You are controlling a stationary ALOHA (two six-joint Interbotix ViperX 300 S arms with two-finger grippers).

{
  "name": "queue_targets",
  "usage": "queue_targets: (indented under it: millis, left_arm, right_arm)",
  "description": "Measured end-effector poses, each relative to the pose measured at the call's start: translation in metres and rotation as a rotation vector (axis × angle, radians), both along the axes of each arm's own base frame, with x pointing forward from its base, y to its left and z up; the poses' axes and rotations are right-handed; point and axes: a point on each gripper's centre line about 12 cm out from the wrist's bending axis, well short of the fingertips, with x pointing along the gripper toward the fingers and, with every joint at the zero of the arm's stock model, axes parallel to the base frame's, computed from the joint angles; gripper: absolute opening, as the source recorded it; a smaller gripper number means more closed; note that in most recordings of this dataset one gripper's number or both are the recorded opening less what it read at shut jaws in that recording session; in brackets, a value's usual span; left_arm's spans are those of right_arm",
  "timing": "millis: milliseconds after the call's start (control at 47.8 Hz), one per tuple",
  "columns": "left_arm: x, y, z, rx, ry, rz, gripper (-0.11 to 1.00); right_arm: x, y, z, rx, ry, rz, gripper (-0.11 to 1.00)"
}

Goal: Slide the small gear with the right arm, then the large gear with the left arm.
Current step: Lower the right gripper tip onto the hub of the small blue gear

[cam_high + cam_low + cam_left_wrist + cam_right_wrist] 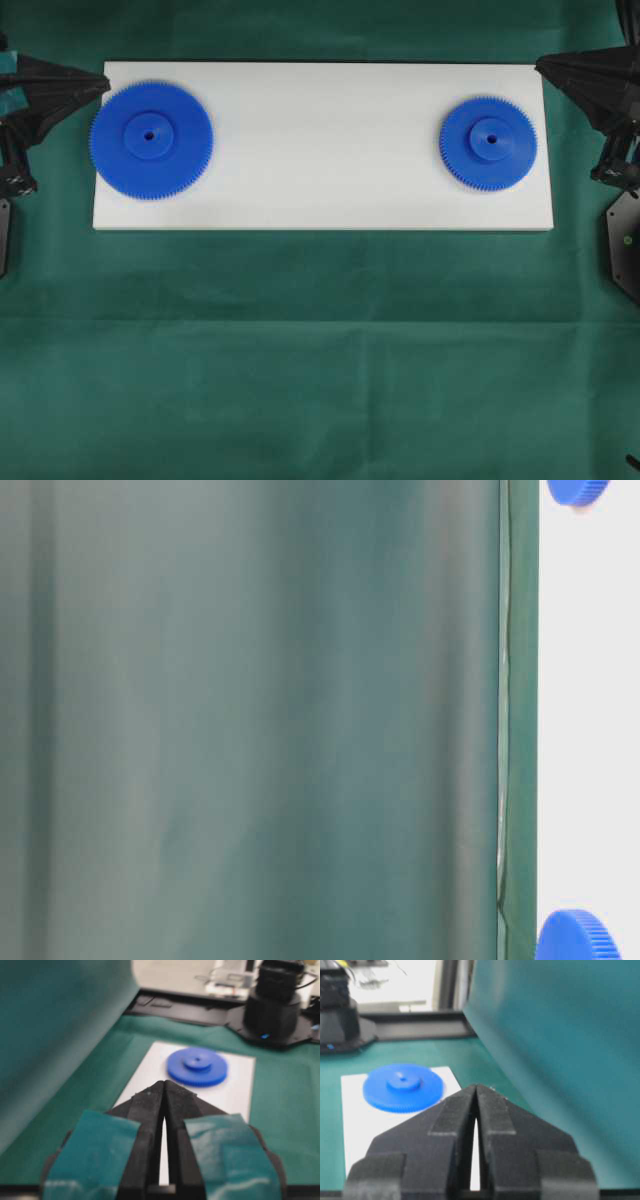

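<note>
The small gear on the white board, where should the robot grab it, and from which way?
Probably by the raised round hub in its middle, coming straight down from above. The small gear lies flat on the white board, so its thin toothed rim offers little to pinch, while the hub stands up. The right gripper, closed now at the board's corner, would need to open first.

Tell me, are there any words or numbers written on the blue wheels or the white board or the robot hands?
None can be read. The large gear, the small gear and the white board are plain. The left gripper and the right gripper carry no lettering. The background equipment is too blurred to tell.
</note>
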Motion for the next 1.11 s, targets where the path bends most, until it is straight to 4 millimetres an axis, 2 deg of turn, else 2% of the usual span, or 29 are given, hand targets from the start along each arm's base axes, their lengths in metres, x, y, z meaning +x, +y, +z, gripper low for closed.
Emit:
queue_targets:
  millis: [251, 460, 649, 942, 1109]
  left_arm:
    - [0.000, 0.002, -0.010, -0.032, 0.094, 0.009, 0.00]
    - [0.007, 0.006, -0.025, -0.097, 0.294, 0.018, 0.00]
    - [0.016, 0.013, -0.033, -0.137, 0.417, 0.033, 0.00]
    - [0.022, 0.016, -0.040, -0.153, 0.455, 0.039, 0.00]
    - [0.021, 0.016, -0.041, -0.159, 0.455, 0.040, 0.00]
  right_arm:
    - [0.001, -0.004, -0.019, 0.076, 0.151, -0.020, 0.50]
    - [0.005, -0.012, -0.037, 0.215, 0.347, -0.058, 0.50]
    - [0.008, -0.014, -0.054, 0.270, 0.477, -0.069, 0.50]
    - [0.012, -0.016, -0.067, 0.297, 0.537, -0.071, 0.50]
    - [0.014, -0.019, -0.088, 0.356, 0.606, -0.092, 0.50]
